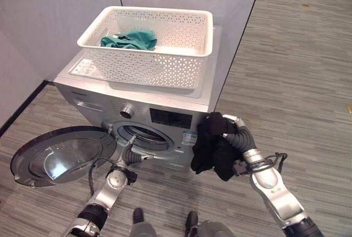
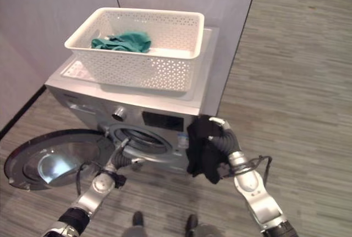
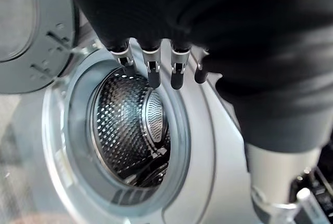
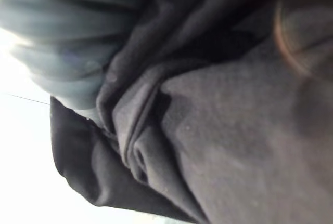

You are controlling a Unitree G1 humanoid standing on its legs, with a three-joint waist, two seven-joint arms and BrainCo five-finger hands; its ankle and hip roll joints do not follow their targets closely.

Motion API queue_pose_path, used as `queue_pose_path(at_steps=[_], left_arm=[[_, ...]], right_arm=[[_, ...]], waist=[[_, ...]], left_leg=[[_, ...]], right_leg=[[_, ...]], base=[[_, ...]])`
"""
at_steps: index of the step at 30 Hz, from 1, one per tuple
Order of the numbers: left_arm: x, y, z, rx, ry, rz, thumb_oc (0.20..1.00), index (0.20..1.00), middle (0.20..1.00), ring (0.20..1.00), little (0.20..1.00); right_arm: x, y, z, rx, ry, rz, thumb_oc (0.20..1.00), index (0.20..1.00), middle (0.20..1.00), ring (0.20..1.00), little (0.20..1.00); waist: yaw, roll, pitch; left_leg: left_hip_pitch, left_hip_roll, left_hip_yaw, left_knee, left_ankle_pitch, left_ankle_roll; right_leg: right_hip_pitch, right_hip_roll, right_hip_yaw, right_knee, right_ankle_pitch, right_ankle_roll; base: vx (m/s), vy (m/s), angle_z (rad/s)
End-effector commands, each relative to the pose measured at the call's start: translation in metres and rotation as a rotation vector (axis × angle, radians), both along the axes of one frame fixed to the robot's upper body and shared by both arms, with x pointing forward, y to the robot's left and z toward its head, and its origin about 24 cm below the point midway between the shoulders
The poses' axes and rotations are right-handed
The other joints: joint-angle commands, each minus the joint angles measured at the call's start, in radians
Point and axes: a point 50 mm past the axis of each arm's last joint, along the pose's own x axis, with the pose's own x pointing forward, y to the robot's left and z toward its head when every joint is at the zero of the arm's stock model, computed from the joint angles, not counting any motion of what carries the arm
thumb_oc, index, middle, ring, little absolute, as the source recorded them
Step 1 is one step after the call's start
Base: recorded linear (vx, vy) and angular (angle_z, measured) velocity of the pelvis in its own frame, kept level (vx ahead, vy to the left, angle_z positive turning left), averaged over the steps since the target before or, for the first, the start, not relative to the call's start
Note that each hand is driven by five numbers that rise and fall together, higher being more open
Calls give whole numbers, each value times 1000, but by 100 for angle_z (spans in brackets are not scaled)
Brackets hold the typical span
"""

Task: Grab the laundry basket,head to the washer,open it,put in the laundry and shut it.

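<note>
A silver washer stands mid-frame, its round door swung open at lower left; the white laundry basket on top holds a green garment. The right hand clutches a black garment right of the drum opening; the left hand hangs straight-fingered at the opening

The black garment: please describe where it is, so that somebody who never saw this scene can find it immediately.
Start at the silver washing machine with its round door swung open. Just to the right of its drum opening, the robot's right hand holds the black garment, which hangs in front of the washer. Unlike the green cloth lying in the white basket on top, it is black and held off the floor.
</note>
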Motion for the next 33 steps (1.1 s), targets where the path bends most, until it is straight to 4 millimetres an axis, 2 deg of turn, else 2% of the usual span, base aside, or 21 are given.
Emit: queue_pose_path(at_steps=[1,2,5,8,10,12,13,17,19,22,23,24,27,28,30,31,32,33], left_arm=[[-3,5,13,56,-83,-77,1000,1000,1000,1000,1000],[-4,3,14,55,-93,-98,1000,1000,1000,1000,1000],[-5,0,15,41,-94,-112,1000,1000,1000,1000,1000],[-10,-16,18,-45,-95,-186,1000,1000,1000,1000,1000],[-17,-29,14,-95,-75,-236,1000,1000,1000,1000,1000],[-19,-33,14,-109,-72,-252,1000,1000,1000,1000,1000],[-26,-43,12,-151,-58,-283,1000,1000,1000,1000,1000],[-34,-51,7,-190,-31,-302,1000,1000,1000,1000,1000],[-43,-63,2,-271,12,-318,1000,1000,1000,1000,1000],[-32,-87,7,-333,-16,-292,1000,1000,1000,1000,1000],[-32,-87,7,-333,-17,-292,1000,1000,1000,1000,1000],[-23,-103,9,-310,-44,-294,1000,1000,1000,1000,1000],[-13,-118,14,-273,-86,-296,1000,1000,1000,1000,1000],[-6,-128,17,-207,-121,-305,1000,1000,1000,1000,1000],[5,-133,22,-94,-180,-309,1000,1000,1000,1000,1000],[13,-131,23,54,-232,-301,1000,1000,1000,1000,1000],[24,-130,23,124,-240,-257,1000,1000,1000,1000,1000],[24,-131,23,124,-242,-256,1000,1000,1000,1000,1000]], right_arm=[[-6,20,39,38,-213,162,200,200,200,200,200],[-10,23,40,42,-213,197,200,200,200,200,200],[-13,25,43,40,-223,224,200,200,200,200,200],[-12,38,64,71,-309,323,200,200,200,200,200],[-10,51,82,102,-384,389,200,200,200,200,200],[-9,55,87,116,-402,409,200,200,200,200,200],[-6,64,99,135,-449,446,200,200,200,200,200],[-6,72,105,159,-471,473,200,200,200,200,200],[-5,79,110,175,-484,484,200,200,200,200,200],[-5,84,107,234,-461,459,200,200,200,200,200],[-5,84,107,233,-462,458,200,200,200,200,200],[-5,85,107,259,-458,454,200,200,200,200,200],[-6,87,108,278,-457,451,200,200,200,200,200],[-6,88,110,297,-465,453,200,200,200,200,200],[-7,89,113,314,-473,466,200,200,200,200,200],[-9,91,115,341,-474,482,200,200,200,200,200],[-9,92,116,337,-476,491,200,200,200,200,200],[-9,92,117,336,-477,491,200,200,200,200,200]], waist=[[-5,-26,-72],[-17,-16,-79],[-21,-10,-82],[-41,15,-86],[-35,20,-91],[-33,19,-92],[-24,18,-93],[-12,14,-93],[15,0,-91],[38,-30,-88],[36,-29,-87],[36,-42,-86],[33,-54,-87],[27,-62,-89],[20,-67,-92],[15,-68,-94],[8,-72,-95],[8,-71,-94]], left_leg=[[-13,19,-13,28,9,-13],[5,18,12,16,5,-12],[18,20,29,9,4,-13],[55,13,68,-22,-7,-8],[71,11,88,-36,-9,-5],[77,10,94,-39,-10,-4],[82,9,97,-38,-16,-1],[87,8,100,-35,-22,1],[83,9,88,-30,-23,2],[62,1,49,-39,-12,1],[61,0,47,-39,-11,1],[53,-4,35,-45,-5,-1],[46,-6,27,-52,-1,-2],[41,-7,25,-58,2,-4],[38,-9,24,-64,1,-4],[37,-8,27,-69,1,-3],[36,-7,34,-71,2,-3],[36,-8,35,-71,2,-3]], right_leg=[[147,-111,106,-68,-73,117],[146,-119,122,-80,-60,127],[148,-123,130,-92,-52,132],[140,-140,162,-122,-22,150],[141,-145,175,-133,-11,155],[142,-147,176,-138,-8,157],[144,-151,179,-143,-1,160],[149,-153,182,-149,2,160],[172,-153,162,-160,4,160],[196,-155,112,-174,4,160],[197,-156,110,-175,4,160],[203,-157,95,-178,4,160],[206,-157,84,-179,4,159],[205,-157,76,-180,4,161],[199,-158,74,-180,6,164],[193,-158,76,-178,7,165],[185,-160,79,-175,9,167],[184,-160,79,-174,9,167]], base=[[0,85,-49],[0,84,-47],[-7,48,-40],[-26,77,-21],[-7,50,-47],[-6,23,-22],[-2,13,-9],[4,7,-5],[3,-21,3],[-17,-55,27],[-5,-66,56],[-1,-45,53],[-1,-35,24],[3,-31,5],[3,-7,9],[-13,11,11],[-12,11,6],[-13,10,5]])
